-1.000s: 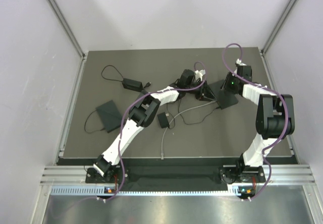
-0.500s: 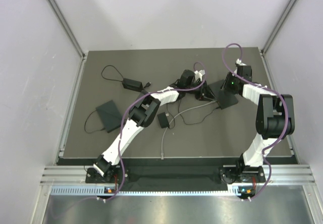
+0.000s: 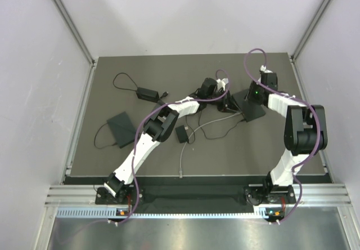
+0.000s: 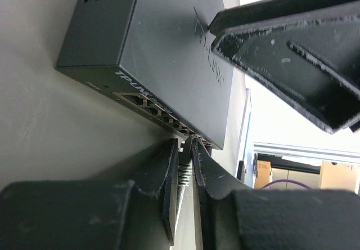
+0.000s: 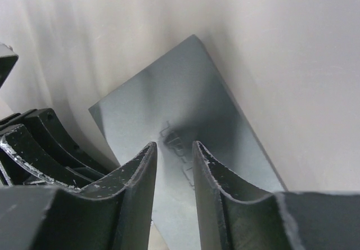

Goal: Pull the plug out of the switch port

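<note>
The dark grey network switch (image 3: 251, 108) lies at the back right of the mat. In the left wrist view the switch (image 4: 163, 53) shows its row of ports, and my left gripper (image 4: 185, 147) is shut on the ribbed plug (image 4: 184, 165), which sits in a port near the row's far end. My left gripper (image 3: 229, 105) is at the switch's left edge. My right gripper (image 3: 255, 96) is on top of the switch (image 5: 197, 109), its fingers (image 5: 140, 165) part open with nothing between them; its tips (image 5: 174, 147) rest on the lid.
A black power adapter (image 3: 148, 93) with a looped cord lies back left. A flat black box (image 3: 121, 129) lies left of centre. A small black adapter (image 3: 182, 134) and a grey cable (image 3: 181, 157) lie mid-mat. Side walls are close to the mat.
My right wrist has shifted slightly left and back over the switch, and its purple cable loop moved with it. My left gripper has stayed on the plug.
</note>
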`<move>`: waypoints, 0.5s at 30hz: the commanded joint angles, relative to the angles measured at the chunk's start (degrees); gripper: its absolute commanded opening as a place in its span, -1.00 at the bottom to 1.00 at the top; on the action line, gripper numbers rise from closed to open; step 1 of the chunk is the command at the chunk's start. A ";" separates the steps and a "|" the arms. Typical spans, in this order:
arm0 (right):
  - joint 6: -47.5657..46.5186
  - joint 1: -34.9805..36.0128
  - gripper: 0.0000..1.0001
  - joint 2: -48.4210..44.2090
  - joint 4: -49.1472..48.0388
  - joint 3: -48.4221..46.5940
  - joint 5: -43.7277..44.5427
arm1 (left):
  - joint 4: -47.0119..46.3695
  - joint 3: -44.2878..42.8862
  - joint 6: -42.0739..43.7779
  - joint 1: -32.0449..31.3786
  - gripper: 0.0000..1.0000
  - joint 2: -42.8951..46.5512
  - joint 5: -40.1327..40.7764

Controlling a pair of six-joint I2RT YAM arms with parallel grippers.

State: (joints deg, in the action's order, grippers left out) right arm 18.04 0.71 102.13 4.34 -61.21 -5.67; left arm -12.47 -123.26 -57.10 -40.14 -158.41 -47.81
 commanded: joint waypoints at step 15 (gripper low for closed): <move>-6.70 4.47 -0.16 -14.49 12.36 5.92 9.55 | -6.87 6.02 -7.15 1.20 -1.00 -2.17 -4.22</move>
State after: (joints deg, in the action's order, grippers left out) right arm 14.92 3.60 91.26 16.01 -56.86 2.90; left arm -20.23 -120.03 -63.72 -39.40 -158.43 -49.65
